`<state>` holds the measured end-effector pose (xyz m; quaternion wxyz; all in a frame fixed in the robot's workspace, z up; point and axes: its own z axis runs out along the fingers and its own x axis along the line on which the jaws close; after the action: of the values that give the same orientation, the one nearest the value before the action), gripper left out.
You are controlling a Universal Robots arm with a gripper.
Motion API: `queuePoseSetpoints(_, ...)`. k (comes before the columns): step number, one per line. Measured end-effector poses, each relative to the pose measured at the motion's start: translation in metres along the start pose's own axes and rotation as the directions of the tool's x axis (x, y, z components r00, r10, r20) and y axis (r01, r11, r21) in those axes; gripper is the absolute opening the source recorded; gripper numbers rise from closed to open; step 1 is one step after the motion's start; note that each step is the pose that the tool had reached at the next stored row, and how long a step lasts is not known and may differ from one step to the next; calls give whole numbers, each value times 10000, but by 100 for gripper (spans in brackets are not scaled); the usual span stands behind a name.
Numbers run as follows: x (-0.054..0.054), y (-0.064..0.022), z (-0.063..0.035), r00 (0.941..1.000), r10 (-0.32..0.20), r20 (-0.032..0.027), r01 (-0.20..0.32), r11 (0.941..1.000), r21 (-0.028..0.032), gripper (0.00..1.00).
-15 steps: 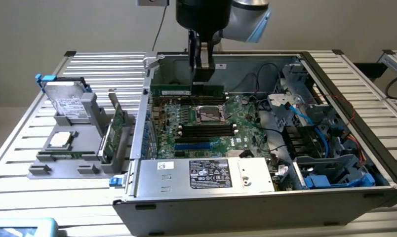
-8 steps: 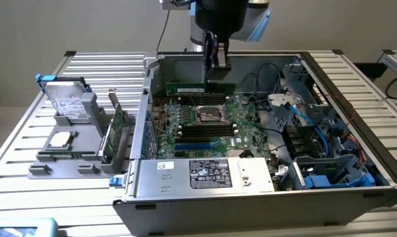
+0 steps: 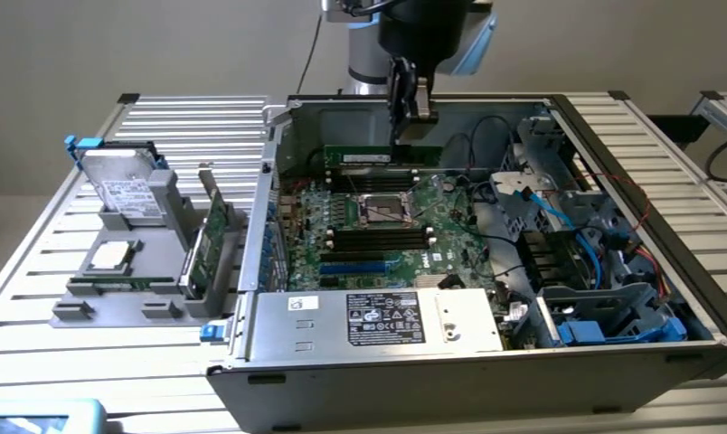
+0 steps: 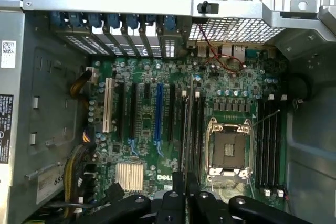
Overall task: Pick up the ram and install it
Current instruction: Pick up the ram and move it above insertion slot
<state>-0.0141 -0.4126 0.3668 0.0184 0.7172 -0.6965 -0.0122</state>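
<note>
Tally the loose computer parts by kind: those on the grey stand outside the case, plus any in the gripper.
Hard drive: 1
Processor chip: 1
Expansion card: 1
Ram stick: 2, one clamped in the gripper above the motherboard and one on the grey stand
Total: 5

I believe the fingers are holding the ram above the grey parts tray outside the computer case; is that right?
Not quite. The fingers do hold the ram, but over the motherboard inside the open computer case, not above the grey parts tray outside it. The exterior view shows this.
</note>
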Motion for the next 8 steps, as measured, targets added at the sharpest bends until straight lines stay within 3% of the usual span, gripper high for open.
queuePoseSetpoints(8,-38,-12,63,10000,-2,-1,2,10000,-1,13)
